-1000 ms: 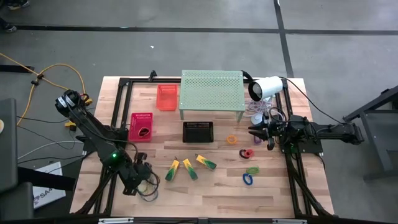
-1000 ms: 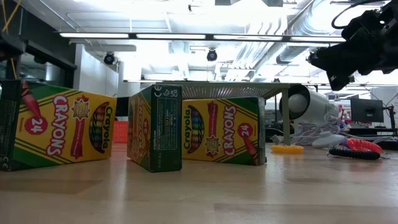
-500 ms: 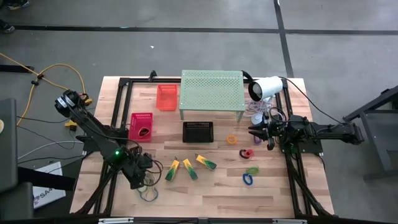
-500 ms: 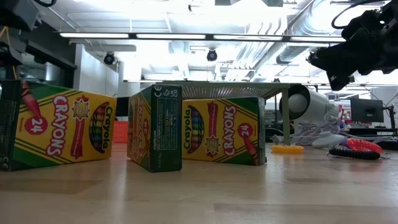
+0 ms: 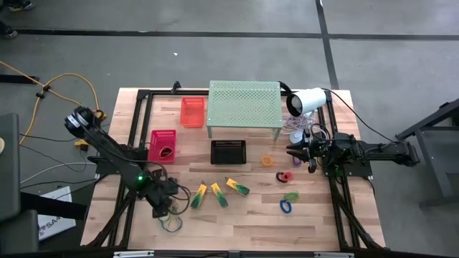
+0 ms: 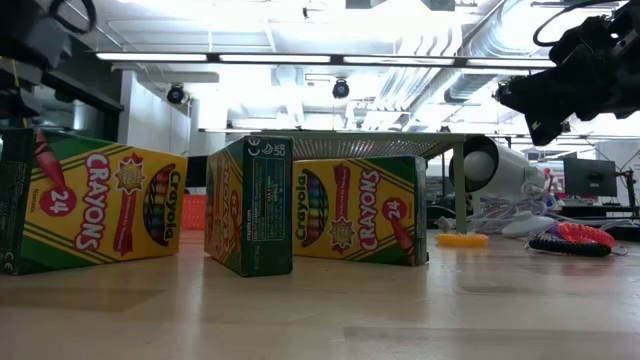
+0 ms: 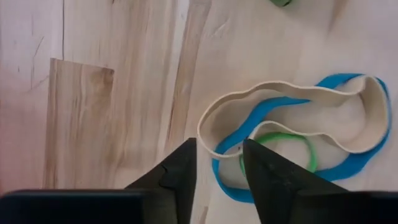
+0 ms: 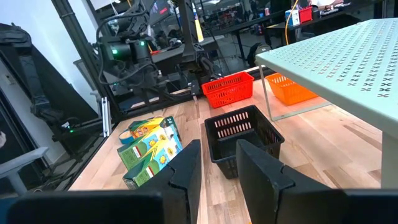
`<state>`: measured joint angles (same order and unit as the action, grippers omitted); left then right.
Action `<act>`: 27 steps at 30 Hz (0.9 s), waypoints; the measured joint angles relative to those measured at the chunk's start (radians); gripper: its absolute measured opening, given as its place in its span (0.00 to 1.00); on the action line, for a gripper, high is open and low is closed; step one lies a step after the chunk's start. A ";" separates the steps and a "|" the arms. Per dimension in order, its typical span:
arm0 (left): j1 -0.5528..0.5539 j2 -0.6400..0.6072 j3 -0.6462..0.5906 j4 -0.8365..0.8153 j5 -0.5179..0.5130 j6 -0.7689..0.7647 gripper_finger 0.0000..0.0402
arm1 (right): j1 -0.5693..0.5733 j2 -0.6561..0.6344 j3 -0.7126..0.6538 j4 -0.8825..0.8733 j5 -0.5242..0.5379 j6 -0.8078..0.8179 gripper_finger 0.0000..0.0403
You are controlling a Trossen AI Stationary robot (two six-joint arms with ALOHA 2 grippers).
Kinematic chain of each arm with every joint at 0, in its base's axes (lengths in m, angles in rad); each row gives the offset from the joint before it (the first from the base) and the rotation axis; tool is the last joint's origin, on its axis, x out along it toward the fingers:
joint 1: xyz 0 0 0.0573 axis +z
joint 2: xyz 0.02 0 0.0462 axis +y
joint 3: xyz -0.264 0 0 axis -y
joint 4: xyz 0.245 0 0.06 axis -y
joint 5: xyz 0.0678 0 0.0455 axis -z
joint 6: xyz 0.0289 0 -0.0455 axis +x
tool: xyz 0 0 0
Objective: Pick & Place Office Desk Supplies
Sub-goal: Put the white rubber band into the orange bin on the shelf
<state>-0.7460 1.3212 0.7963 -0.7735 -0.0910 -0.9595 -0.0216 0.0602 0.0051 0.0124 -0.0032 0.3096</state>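
Three yellow-and-green crayon boxes lie in a row near the table's middle; in the low view they stand in front. Tan, blue and green rubber bands lie flat in a small heap near the front left. My left gripper hovers open just over their edge. Orange, red, green and blue loops lie at the right. My right gripper waits open above them, with nothing between its fingers.
A black basket, a red basket and an orange basket stand behind the boxes. The pale-green perforated shelf and a white lamp-like device with cables fill the far side. Bare wood lies along the near edge.
My left gripper has opened and gone a little toward the table's far side. The rubber bands below it now lie on the wood near the front left. My right arm has kept still.
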 joint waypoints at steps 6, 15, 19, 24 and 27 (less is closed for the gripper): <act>0.054 0.036 0.000 0.010 0.033 -0.039 0.35 | 0.000 0.000 0.000 0.000 0.000 0.000 0.22; 0.129 0.084 0.000 0.011 0.165 -0.087 0.35 | 0.000 0.000 0.000 0.000 0.000 0.000 0.22; 0.151 0.083 -0.001 0.010 0.186 -0.069 0.35 | 0.000 0.000 0.000 0.000 0.000 0.000 0.22; 0.162 0.083 -0.001 0.012 0.187 -0.056 0.35 | 0.000 0.000 0.000 0.000 0.000 0.000 0.22; 0.156 0.083 -0.001 0.011 0.190 -0.059 0.35 | 0.000 0.000 0.000 0.000 0.000 0.000 0.22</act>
<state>-0.5904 1.4047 0.7958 -0.7622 0.0993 -1.0187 -0.0216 0.0602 0.0053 0.0128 -0.0032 0.3096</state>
